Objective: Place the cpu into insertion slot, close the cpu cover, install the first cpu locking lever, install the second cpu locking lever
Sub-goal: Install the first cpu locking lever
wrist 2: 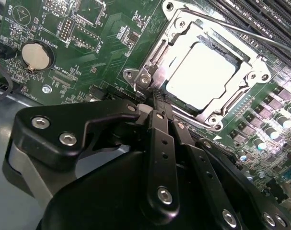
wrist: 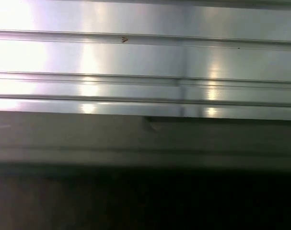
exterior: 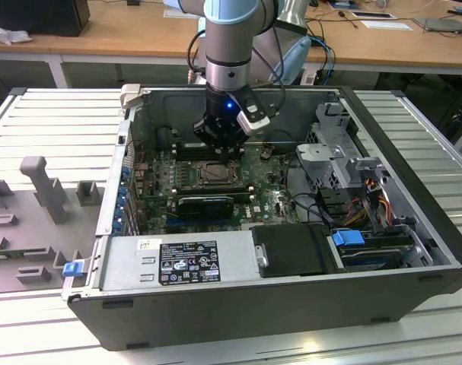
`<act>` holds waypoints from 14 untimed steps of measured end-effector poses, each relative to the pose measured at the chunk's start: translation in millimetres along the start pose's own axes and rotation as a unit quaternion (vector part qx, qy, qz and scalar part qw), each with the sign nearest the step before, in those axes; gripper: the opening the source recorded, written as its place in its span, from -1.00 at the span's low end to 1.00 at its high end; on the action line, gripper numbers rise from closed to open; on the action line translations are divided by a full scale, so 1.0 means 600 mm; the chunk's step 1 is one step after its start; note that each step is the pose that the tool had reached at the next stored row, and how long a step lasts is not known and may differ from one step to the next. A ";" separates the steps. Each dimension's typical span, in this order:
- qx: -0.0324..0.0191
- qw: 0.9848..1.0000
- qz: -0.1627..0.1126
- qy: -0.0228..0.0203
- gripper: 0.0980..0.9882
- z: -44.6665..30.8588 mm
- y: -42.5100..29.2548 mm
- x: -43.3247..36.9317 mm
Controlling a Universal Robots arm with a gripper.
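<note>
The cpu is seated in the insertion slot, under the lowered cpu cover.
The pale square is framed by dark-silver metal on a green motherboard. The tool is closed up at the socket's corner, and any hold cannot be told. The grey case is set on a ribbed metal worktop.

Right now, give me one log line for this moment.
cpu: in insertion slot | cpu cover: down over it | gripper: shut, at slot's corner

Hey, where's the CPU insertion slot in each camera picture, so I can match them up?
Exterior view: insertion slot mid-case, just below the gripper.
Second wrist view: insertion slot just beyond the gripper, with the cpu seated in it.
Shared landmark: the green motherboard around it.
</note>
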State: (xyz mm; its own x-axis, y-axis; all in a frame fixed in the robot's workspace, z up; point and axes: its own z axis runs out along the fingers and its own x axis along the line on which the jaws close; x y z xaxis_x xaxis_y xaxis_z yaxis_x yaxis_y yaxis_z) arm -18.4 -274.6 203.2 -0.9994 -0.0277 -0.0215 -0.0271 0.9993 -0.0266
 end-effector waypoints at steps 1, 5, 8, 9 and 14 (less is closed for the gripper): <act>0.000 1.000 0.000 0.000 -0.98 0.001 0.000 0.000; -0.005 1.000 0.000 0.000 -0.98 0.003 0.000 0.000; -0.013 1.000 0.000 0.000 -0.98 0.004 0.000 -0.001; -0.015 1.000 0.000 0.000 -0.98 0.003 0.000 0.000; -0.015 1.000 0.000 0.000 -0.98 -0.014 0.000 -0.001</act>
State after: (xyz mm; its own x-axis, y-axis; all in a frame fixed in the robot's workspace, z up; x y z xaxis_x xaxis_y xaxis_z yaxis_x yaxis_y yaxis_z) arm -18.0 -274.6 211.6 -0.9994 -0.0268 -0.0220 -0.0269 0.9996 0.0041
